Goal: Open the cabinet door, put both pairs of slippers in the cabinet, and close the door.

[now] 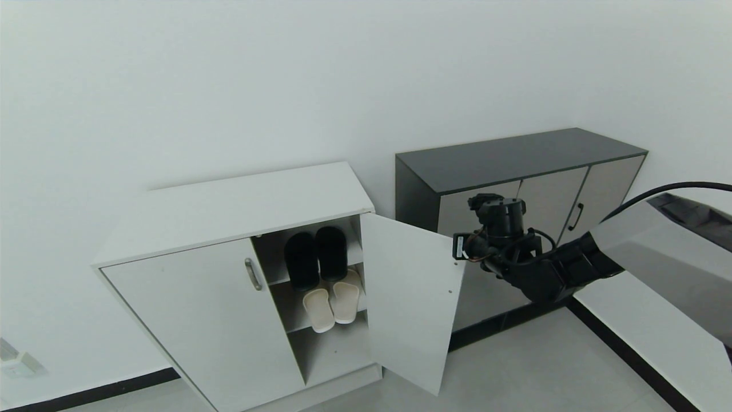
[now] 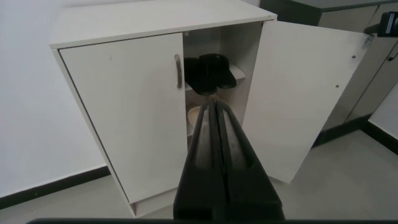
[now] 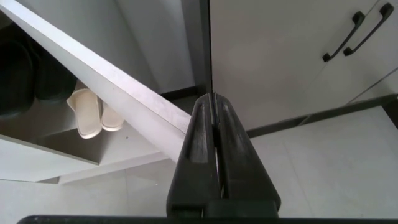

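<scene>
**Slippers on the shelves, right door ajar**

The white cabinet [image 1: 240, 200] stood against the wall with its left door [image 1: 211, 320] closed and its right door [image 1: 409, 297] swung open toward the room; the black slippers [image 1: 317, 257] lay side by side on the upper shelf, toes inward; the cream slippers [image 1: 334, 303] lay side by side on the shelf below, their heels jutting a little past its front edge. The right gripper [image 1: 460, 247] hung at the open door's free edge, near its top corner, fingers pressed together on nothing; whether it touched the panel could not be told. The left gripper [image 2: 216, 109] was held in front of the cabinet, well back from it, aimed at the opening beside the closed door's metal handle [image 2: 177, 70]; its fingers were also together and held nothing. A dark grey cabinet [image 1: 514, 157] stood just right of the white one, behind the open door.
</scene>
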Controlling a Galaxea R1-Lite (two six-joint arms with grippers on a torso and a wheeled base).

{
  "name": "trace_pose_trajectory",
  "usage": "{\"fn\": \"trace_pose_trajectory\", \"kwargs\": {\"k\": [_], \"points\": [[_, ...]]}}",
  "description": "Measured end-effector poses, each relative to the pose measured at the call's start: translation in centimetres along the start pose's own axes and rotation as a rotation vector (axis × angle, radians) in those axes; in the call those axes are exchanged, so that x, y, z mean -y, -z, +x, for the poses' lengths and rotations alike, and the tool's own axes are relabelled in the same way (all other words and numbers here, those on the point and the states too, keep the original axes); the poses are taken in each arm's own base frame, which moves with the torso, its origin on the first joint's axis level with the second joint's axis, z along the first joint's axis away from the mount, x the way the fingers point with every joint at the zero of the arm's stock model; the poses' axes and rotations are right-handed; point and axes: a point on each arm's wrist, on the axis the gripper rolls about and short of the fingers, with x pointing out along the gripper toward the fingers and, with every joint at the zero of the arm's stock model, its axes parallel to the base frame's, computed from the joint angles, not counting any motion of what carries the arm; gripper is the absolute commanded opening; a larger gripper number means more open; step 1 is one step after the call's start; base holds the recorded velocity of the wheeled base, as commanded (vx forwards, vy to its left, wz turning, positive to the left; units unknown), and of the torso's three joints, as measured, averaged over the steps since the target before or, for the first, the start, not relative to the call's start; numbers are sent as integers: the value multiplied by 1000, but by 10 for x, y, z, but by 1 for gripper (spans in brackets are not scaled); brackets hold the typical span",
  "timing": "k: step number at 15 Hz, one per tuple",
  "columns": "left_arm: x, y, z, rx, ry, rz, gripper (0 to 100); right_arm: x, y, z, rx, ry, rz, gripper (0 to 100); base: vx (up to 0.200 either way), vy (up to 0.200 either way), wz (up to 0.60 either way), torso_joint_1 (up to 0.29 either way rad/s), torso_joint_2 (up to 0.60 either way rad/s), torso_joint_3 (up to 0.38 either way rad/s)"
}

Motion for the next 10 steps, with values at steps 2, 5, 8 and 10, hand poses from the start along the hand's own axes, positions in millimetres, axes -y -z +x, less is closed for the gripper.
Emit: {"fn": "trace_pose_trajectory", "kwargs": {"k": [2, 5, 8, 10], "points": [[0, 0, 0, 0, 0, 0, 0, -1, 1, -1, -3, -2, -2, 0, 0, 0, 0, 0, 0, 0], [0, 0, 0, 0, 0, 0, 0, -12, 5, -12, -21, -29, -17, 0, 0, 0, 0, 0, 0, 0], [0, 0, 0, 0, 0, 0, 0, -36, 11, -39, -48, -93, -46, 0, 0, 0, 0, 0, 0, 0], [0, 0, 0, 0, 0, 0, 0, -55, 15, -61, -63, -151, -70, 0, 0, 0, 0, 0, 0, 0]]}}
